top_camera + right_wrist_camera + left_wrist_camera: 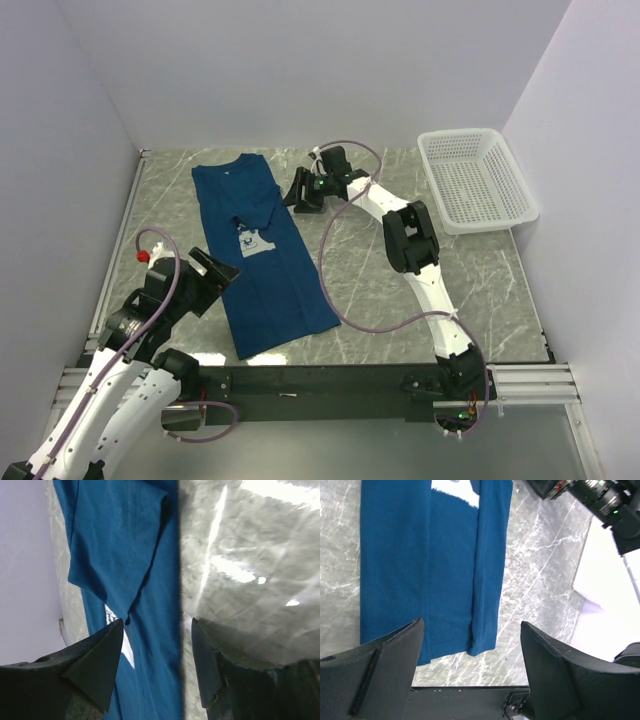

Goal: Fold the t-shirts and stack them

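Dark blue t-shirt [262, 265] lies flat on the counter [480, 290] as a long folded strip.
The left fingers [385, 655] hover by its near-left hem and the right fingers [95, 660] beside its far-right shoulder, the left pair spread wide, the right partly open, both empty. A pinch catching only the top layer would likely drag the loose sleeve flap [115, 555] open and skew the strip. That flap covers only the upper edge of the chest print [250, 240]. The layer count at the edges is unclear, and no second shirt shows.
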### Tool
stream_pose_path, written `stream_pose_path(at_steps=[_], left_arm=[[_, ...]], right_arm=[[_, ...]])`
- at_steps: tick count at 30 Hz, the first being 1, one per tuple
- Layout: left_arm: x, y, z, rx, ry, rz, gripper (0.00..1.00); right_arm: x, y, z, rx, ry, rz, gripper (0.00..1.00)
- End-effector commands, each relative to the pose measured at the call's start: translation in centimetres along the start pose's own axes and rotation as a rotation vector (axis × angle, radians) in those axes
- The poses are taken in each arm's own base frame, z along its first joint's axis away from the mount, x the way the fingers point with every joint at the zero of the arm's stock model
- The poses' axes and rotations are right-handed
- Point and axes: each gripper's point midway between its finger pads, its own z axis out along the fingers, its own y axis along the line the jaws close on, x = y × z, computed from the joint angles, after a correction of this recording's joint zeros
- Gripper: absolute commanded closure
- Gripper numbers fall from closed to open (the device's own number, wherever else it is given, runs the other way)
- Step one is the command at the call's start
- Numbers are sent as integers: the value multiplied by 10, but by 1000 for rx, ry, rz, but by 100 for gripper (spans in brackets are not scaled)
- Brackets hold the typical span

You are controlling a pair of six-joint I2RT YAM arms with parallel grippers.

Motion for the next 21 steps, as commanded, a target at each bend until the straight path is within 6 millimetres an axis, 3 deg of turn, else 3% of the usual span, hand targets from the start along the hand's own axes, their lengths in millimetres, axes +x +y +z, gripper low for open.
stream_pose_path(at_steps=[1,6,12,19,21], left_arm=[[-13,-16,-8,34,-39,-13,17],[-13,-17,-10,42,-42,-23,17],[-10,-15,-10,48,-36,-35,17],[-11,-11,-15,43,-47,-43,17],[-11,-10,-15,43,-47,-45,17]], right_arm=[[28,-4,20,9,81,51,37],[40,-1,20,-9,118,99,41],[42,-1,19,-10,120,140,56],[25,-14,9,39,49,157,97],[15,-18,-1,51,21,161,100]])
